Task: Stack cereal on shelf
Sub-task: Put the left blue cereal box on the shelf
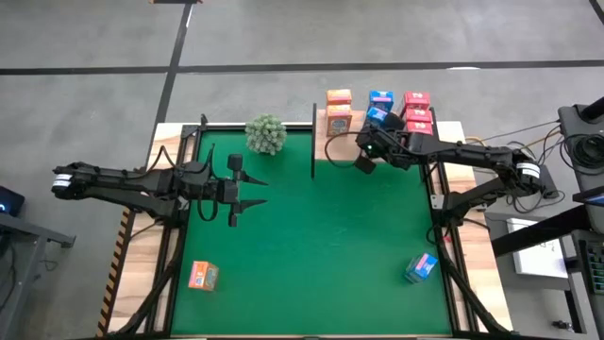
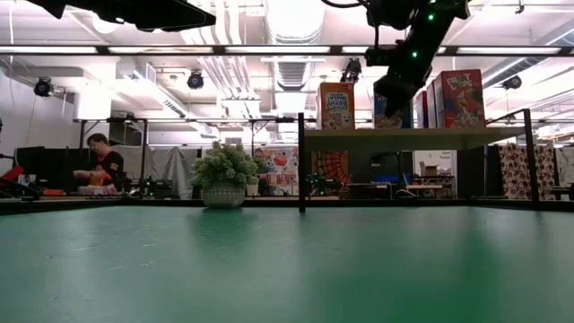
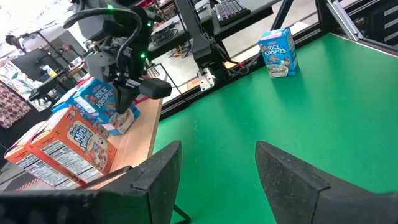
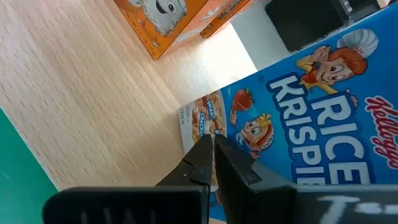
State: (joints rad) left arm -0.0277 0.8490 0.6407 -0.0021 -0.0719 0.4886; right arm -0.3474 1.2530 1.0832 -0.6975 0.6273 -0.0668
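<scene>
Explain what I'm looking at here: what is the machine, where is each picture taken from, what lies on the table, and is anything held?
Two dark robot arms work at a table with a green mat. One picture looks straight down, one looks level across the table, and two come from cameras on the wrists. The right gripper is at the wooden shelf, fingers shut against a tilted blue cereal box; no firm grip is visible. The left gripper hovers open and empty over the mat. Orange, blue and red boxes stand on the shelf. An orange box and another blue box lie on the mat, near a small potted plant.
</scene>
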